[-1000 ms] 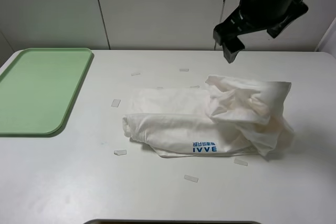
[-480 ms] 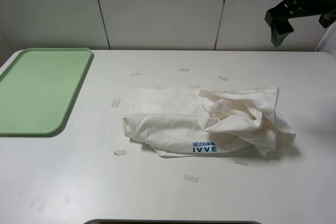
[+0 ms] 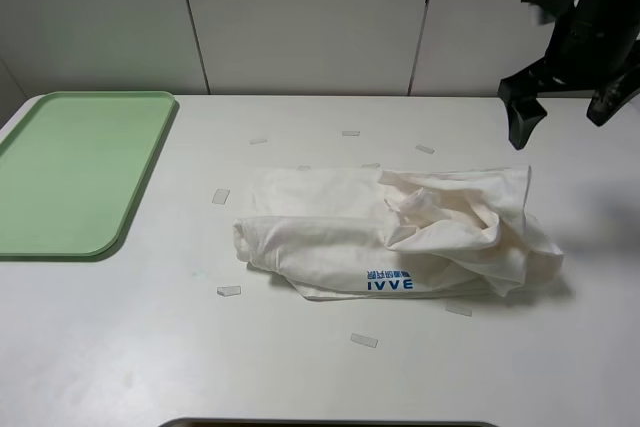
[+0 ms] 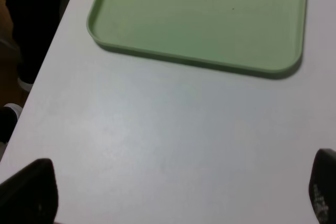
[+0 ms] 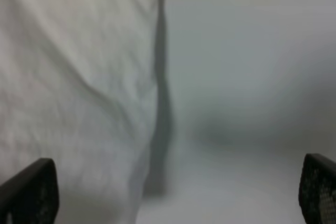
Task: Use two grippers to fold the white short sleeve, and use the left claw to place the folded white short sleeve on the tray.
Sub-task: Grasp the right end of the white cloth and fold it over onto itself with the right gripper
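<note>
The white short sleeve (image 3: 400,232) lies crumpled and partly folded right of the table's middle, with its blue "IVVE" print facing the front edge. My right gripper (image 3: 565,112) hangs open above the table behind the shirt's right end, touching nothing. In the right wrist view its jaws (image 5: 173,190) stand wide, with the shirt's edge (image 5: 79,87) to one side and bare table beyond. The pale green tray (image 3: 70,172) lies empty at the far left. My left gripper (image 4: 176,192) is open above bare table near the tray (image 4: 210,14); the exterior high view does not show it.
Several small pale tape strips lie around the shirt, among them one (image 3: 221,196) to its left, one (image 3: 364,340) in front and one (image 3: 350,133) behind. White wall panels (image 3: 300,17) rise behind the table.
My right gripper has swung right, away from above the shirt, and come lower. The raised right part of the shirt has settled flatter onto the table.
</note>
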Available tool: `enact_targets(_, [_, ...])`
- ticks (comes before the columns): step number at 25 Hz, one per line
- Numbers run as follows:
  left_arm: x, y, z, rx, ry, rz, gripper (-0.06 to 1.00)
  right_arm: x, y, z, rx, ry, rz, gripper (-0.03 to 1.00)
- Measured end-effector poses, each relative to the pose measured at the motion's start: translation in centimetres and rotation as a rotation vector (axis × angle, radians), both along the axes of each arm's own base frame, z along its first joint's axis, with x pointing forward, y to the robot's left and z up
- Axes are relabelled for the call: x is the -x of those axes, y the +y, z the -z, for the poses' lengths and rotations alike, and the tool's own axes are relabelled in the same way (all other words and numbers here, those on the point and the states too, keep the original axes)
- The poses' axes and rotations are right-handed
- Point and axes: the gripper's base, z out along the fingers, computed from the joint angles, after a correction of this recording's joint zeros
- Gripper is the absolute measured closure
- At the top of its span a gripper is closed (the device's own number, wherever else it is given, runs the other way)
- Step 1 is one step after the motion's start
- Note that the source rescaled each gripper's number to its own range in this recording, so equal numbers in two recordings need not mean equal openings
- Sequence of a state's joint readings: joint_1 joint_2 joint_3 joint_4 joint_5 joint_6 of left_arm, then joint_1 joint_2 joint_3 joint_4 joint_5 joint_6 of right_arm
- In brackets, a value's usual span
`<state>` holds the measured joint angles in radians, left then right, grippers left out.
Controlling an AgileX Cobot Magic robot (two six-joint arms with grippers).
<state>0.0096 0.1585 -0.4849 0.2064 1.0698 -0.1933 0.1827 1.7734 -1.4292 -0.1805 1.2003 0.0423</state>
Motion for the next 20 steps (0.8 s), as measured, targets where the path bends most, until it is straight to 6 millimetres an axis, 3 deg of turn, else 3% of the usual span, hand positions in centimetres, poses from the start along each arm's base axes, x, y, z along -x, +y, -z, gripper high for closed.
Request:
enact_targets(11, [0.0, 0.0, 0.0, 0.001, 0.000, 0.000, 0.00, 4.0, 1.0, 7.1, -0.150, 0.220, 0.013, -0.03])
enact_targets(16, [0.0, 0.0, 0.0, 0.001, 0.000, 0.000, 0.00, 5.6, 3.0, 9.1, -0.201, 0.236, -0.029, -0.03])
enact_targets(20, [0.0, 0.0, 0.0, 0.001, 0.000, 0.000, 0.00, 7.2, 6.0, 10.3, -0.202, 0.217, -0.122, -0.03])
